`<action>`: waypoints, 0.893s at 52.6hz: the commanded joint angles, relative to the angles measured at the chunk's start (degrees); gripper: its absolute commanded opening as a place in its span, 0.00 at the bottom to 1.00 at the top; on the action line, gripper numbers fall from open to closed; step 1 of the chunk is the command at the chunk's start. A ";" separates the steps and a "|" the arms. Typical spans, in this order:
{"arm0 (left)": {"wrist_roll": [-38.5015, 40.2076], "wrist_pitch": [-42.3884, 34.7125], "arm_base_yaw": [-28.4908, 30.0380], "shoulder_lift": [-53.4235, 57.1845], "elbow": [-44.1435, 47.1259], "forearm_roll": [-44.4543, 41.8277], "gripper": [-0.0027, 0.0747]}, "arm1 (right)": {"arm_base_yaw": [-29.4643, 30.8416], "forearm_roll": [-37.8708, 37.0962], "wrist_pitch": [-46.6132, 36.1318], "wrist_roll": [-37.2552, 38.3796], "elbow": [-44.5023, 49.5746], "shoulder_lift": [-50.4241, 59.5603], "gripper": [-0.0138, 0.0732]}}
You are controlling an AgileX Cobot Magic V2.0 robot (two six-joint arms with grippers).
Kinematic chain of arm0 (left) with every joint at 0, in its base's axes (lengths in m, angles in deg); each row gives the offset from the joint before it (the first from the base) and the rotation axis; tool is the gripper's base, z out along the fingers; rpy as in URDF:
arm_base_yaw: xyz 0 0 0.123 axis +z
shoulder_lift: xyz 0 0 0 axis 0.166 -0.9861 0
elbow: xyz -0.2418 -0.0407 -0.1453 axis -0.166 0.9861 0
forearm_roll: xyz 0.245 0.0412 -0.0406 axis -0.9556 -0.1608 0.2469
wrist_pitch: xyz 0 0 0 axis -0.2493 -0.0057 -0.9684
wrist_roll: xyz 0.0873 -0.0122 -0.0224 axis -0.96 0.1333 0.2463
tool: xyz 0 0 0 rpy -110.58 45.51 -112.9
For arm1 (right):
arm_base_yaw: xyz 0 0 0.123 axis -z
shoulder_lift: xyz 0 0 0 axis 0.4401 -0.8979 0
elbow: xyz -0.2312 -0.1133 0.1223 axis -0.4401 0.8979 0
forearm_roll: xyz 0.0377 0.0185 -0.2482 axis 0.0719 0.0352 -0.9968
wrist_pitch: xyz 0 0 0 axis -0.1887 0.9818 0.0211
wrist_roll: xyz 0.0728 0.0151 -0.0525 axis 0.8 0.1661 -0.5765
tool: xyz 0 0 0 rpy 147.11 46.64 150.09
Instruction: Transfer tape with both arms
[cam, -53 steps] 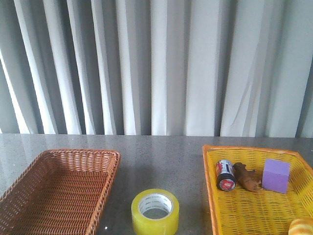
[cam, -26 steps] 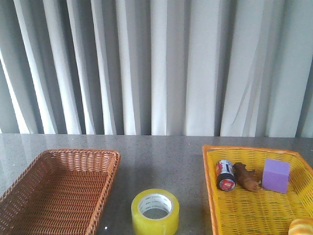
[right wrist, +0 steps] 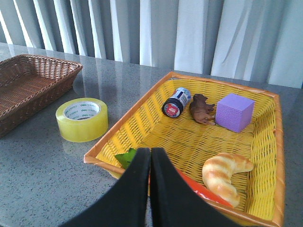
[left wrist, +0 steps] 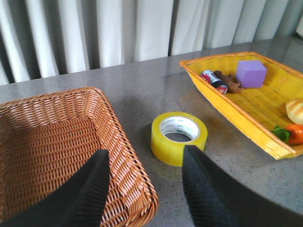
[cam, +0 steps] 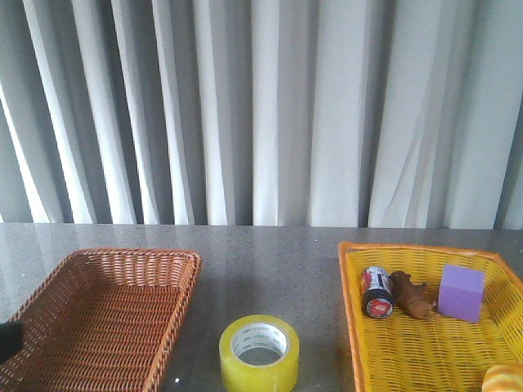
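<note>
The yellow tape roll (cam: 259, 352) lies flat on the grey table between the two baskets, white printed core facing up. It also shows in the left wrist view (left wrist: 179, 137) and the right wrist view (right wrist: 82, 119). My left gripper (left wrist: 144, 158) is open and empty, over the near corner of the brown basket, short of the tape. A dark bit of the left arm (cam: 8, 340) shows at the front view's left edge. My right gripper (right wrist: 150, 156) is shut and empty, over the near rim of the yellow basket. Neither gripper touches the tape.
An empty brown wicker basket (cam: 106, 314) stands at the left. A yellow basket (cam: 433, 351) at the right holds a small can (cam: 377, 291), a brown toy animal (cam: 411, 295), a purple cube (cam: 462, 292), a croissant (right wrist: 227, 172) and a red vegetable. Grey curtains hang behind.
A dark part of the left arm has come into the front view at its lower left edge. The tape and the baskets have not moved.
</note>
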 commanded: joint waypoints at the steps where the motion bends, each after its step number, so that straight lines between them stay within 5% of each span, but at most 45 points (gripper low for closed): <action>1: -6.57 2.15 -0.07 -8.65 -7.32 5.62 0.55 | 0.25 -0.31 -3.93 -0.38 -1.26 -1.26 0.15; 27: -10.87 21.90 -9.73 -55.98 -49.76 2.76 0.55 | 0.25 -0.21 -3.08 -0.38 -1.26 -1.26 0.15; 38: -0.93 29.97 -13.94 -74.27 -70.02 -10.40 0.55 | 0.25 -0.21 -2.37 -0.38 -1.26 -1.26 0.15; 47: 4.14 33.86 -14.90 -83.18 -81.78 -12.81 0.55 | 0.25 -0.21 -0.70 -0.38 -1.26 -1.26 0.15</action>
